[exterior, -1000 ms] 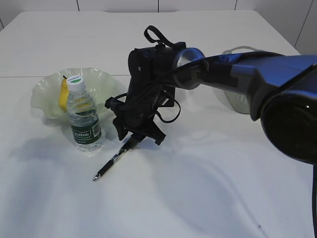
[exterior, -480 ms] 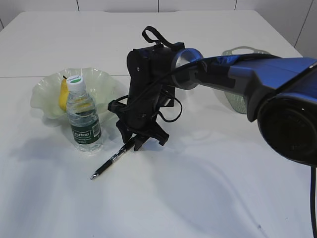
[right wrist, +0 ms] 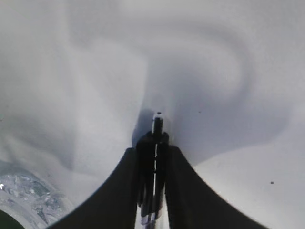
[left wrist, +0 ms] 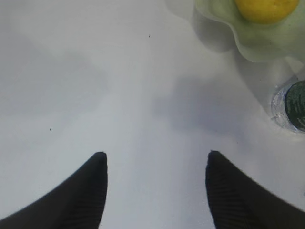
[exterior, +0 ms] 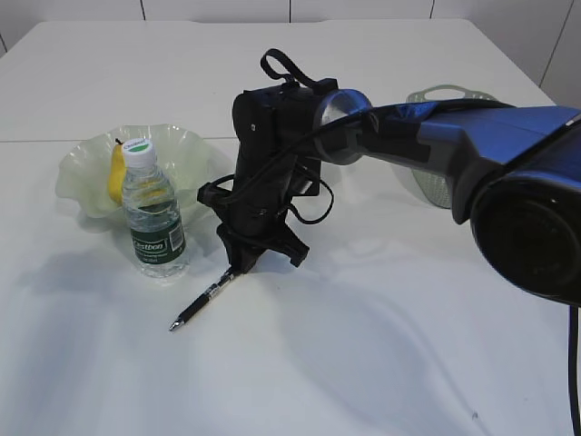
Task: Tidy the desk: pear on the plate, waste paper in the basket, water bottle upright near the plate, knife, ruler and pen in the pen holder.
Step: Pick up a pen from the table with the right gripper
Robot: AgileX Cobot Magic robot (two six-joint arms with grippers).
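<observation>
A black pen (exterior: 201,301) lies slanted on the white table, its tip toward the front left. My right gripper (exterior: 238,263) reaches across from the right and is shut on the pen's rear end; the right wrist view shows the pen (right wrist: 156,143) pinched between both fingers. The water bottle (exterior: 154,218) stands upright in front of the plate (exterior: 77,182), which holds the pear (exterior: 117,173). My left gripper (left wrist: 155,155) hangs open over bare table, with the plate (left wrist: 248,45) and pear (left wrist: 264,8) ahead to its right. Knife, ruler, waste paper and pen holder are out of view.
The basket (exterior: 425,186) sits at the back right, mostly hidden behind my right arm. The bottle's base (right wrist: 24,195) is close to the left of the right gripper. White table stretches in front of the pen and toward the near edge.
My right gripper's jaws have closed onto the pen's rear end. The pen has shifted slightly on the table. The left gripper has not changed.
</observation>
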